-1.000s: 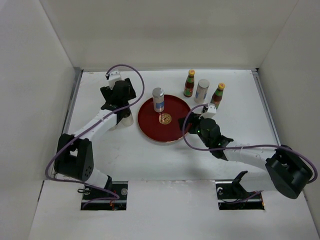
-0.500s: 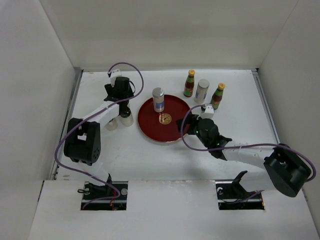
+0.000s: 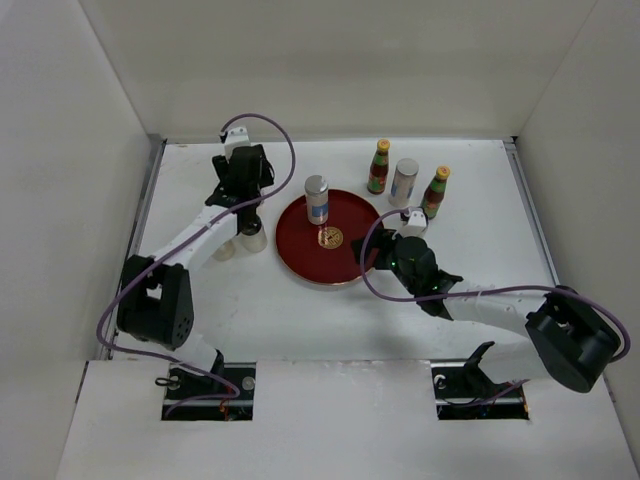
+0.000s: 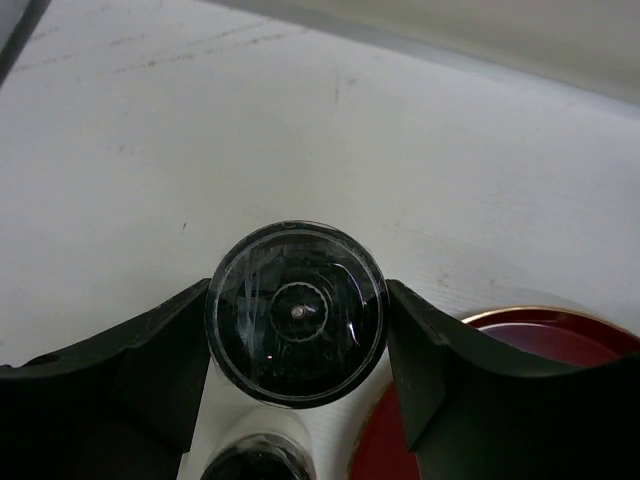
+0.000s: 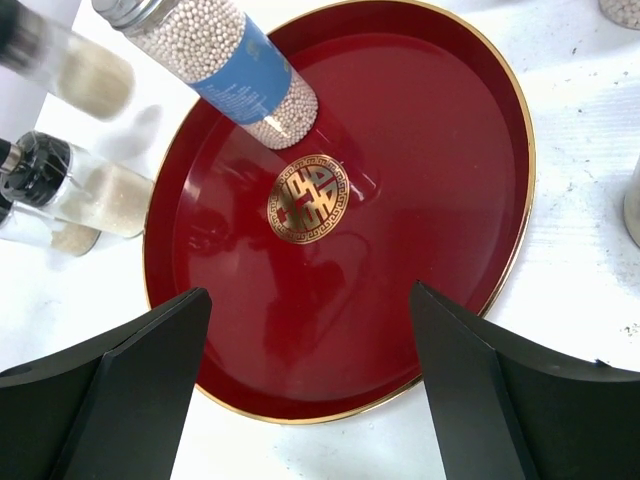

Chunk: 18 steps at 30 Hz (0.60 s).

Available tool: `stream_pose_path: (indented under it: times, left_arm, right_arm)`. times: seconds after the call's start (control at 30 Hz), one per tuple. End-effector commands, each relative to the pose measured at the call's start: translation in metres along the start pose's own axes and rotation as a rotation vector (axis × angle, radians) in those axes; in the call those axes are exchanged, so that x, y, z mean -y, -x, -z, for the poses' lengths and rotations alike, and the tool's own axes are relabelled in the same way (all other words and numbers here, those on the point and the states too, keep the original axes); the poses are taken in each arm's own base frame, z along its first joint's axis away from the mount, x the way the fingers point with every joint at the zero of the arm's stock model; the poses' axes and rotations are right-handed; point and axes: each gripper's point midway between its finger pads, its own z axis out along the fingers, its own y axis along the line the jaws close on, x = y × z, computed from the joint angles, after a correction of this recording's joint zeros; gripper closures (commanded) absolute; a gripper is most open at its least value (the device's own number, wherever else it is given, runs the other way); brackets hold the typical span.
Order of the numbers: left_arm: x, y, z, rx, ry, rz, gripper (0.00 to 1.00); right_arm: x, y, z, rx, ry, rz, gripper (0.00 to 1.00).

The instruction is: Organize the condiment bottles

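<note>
Left hand (image 4: 296,312): clenched on a short glass jar, one finger (image 4: 150,350) pressed against each side of the glass.
Grasped jar (image 4: 296,312): dark lid seen from straight above in the left wrist view; blurred at the top left of the right wrist view (image 5: 65,62); in the top view it was hidden under the hand, left of the tray. Whether its base touched the surface could not be told.
Second jar (image 3: 251,236): upright on the surface (image 3: 300,320), just beside the left rim of the tray, pale contents in the lower half.
Third jar (image 3: 223,248): upright on the surface, just left of the second jar.
Right hand (image 5: 308,300): released, fingers spread wide with nothing between them, held over the near right part of the tray.
Tray (image 3: 352,222): round, red, gold-rimmed, with a gold emblem (image 5: 307,198) at its centre.
Tray shaker (image 3: 317,198): silver-topped, blue-labelled, filled with small white beads, standing inside the tray at its rear left, behind the emblem.
Rear shaker (image 3: 405,181): pale, silver-topped, upright on the surface behind the tray to its right.
Left sauce bottle (image 3: 378,166): yellow cap, green and red label, upright just left of the rear shaker.
Right sauce bottle (image 3: 435,190): same type, upright just right of the rear shaker.
</note>
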Motion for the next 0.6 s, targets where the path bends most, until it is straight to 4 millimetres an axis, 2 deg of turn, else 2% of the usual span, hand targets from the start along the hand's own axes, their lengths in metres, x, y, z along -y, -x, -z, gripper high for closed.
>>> stream_pose_path:
  times: [0.0,0.13,0.4,0.57]
  left_arm:
    - [0.031,0.109,0.050,0.270,-0.121,0.117,0.59]
    - [0.054,0.096,0.067,0.239,-0.180,0.083,0.59]
    - [0.084,0.043,0.087,0.145,-0.256,0.066,0.59]
    - [0.107,0.008,0.086,0.081,-0.294,0.031,0.59]
  right_arm:
    - [-0.027,0.022,-0.002,0.061,0.075,-0.014,0.13]
    - [-0.027,0.023,-0.001,0.065,0.076,-0.015,0.13]
    - [-0.025,0.026,0.001,0.073,0.071,-0.012,0.13]
    - [-0.022,0.028,0.003,0.082,0.066,-0.019,0.13]
